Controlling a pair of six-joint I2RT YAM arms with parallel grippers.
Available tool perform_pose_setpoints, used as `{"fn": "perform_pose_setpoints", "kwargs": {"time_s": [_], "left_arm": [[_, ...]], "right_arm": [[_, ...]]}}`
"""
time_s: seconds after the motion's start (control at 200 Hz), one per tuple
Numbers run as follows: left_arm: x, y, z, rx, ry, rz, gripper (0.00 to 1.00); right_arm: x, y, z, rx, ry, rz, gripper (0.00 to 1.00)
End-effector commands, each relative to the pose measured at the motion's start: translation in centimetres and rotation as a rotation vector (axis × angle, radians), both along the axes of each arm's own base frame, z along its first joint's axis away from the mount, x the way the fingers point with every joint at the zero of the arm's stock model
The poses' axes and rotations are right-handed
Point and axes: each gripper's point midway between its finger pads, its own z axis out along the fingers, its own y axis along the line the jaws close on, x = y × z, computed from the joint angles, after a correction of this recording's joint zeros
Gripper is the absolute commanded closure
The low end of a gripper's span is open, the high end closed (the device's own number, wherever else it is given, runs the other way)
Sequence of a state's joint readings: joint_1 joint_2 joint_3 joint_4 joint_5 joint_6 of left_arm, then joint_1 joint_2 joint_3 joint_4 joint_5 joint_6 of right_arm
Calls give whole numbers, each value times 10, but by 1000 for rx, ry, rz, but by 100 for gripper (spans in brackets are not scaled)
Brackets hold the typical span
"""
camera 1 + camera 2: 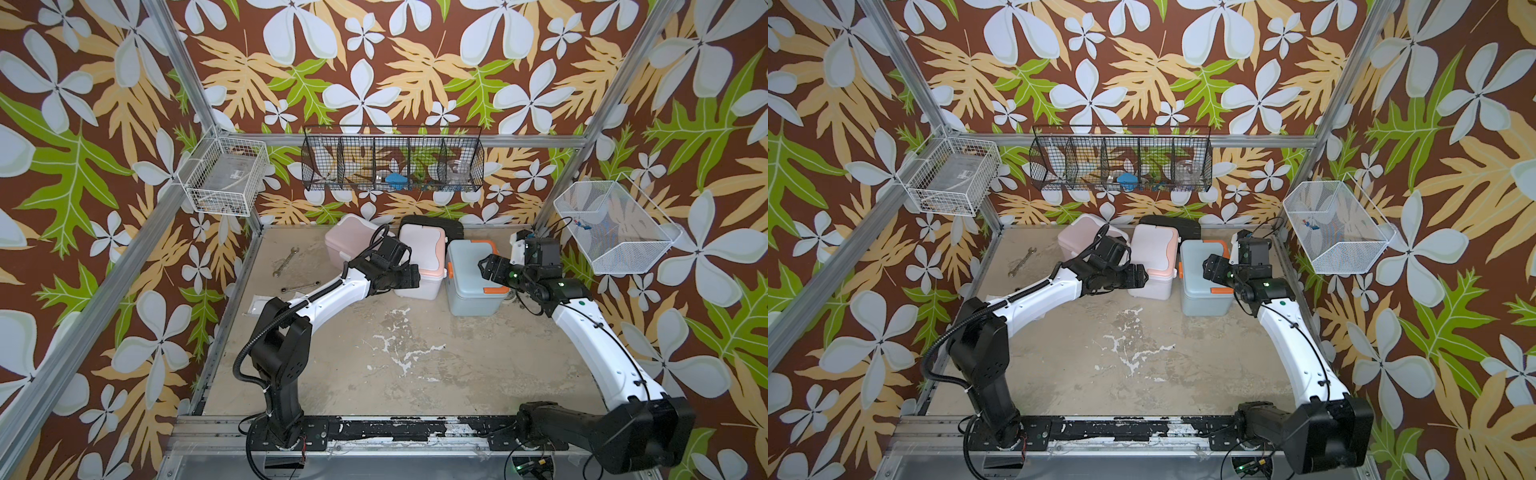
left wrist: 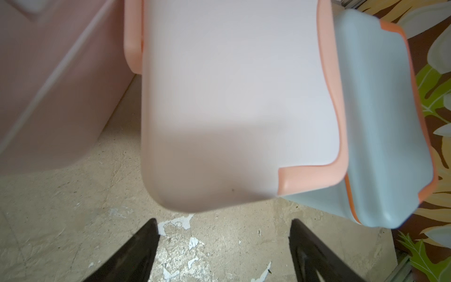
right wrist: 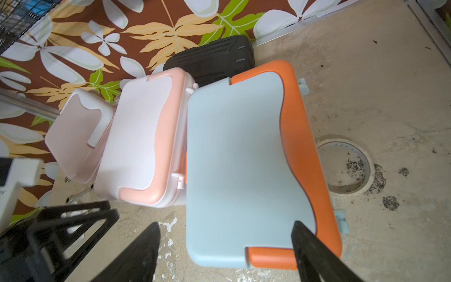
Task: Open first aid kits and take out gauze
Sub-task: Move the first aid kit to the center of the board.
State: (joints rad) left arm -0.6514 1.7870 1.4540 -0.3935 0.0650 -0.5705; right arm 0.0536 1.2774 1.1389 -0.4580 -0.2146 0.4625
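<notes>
Three first aid kits stand shut in a row at the back of the table: pink with white (image 1: 349,239), white with peach (image 1: 419,249) and light blue with orange (image 1: 469,270). My left gripper (image 1: 411,276) is low beside the white kit (image 2: 231,85), its jaws (image 2: 223,224) open over bare table just short of the box. My right gripper (image 1: 487,266) hovers open over the blue kit's lid (image 3: 234,151), near the orange handle (image 3: 300,136), with nothing between its fingers (image 3: 307,244). No gauze shows.
A flat black ribbed case (image 1: 432,226) lies behind the kits. Two wrenches (image 1: 284,262) lie on the table (image 1: 374,353) at the left. A flat whitish packet (image 1: 258,304) lies at the left edge, too small to identify. Wire baskets (image 1: 392,160) hang on the walls.
</notes>
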Motion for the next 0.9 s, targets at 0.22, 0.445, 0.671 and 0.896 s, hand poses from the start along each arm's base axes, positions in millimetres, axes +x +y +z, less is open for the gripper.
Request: {"fn": "perform_pose_setpoints", "kwargs": {"time_s": [0.22, 0.445, 0.671, 0.896], "left_arm": [[-50, -21, 64, -73, -81, -61, 6], [-66, -94, 68, -101, -56, -217, 5], [-60, -141, 42, -87, -7, -290, 6], [-60, -178, 28, -112, 31, -359, 8]], "right_arm": [[46, -33, -18, 78, 39, -35, 16], [66, -34, -36, 105, 87, -3, 17], [65, -33, -61, 103, 140, 12, 19], [46, -29, -80, 132, 169, 6, 20]]}}
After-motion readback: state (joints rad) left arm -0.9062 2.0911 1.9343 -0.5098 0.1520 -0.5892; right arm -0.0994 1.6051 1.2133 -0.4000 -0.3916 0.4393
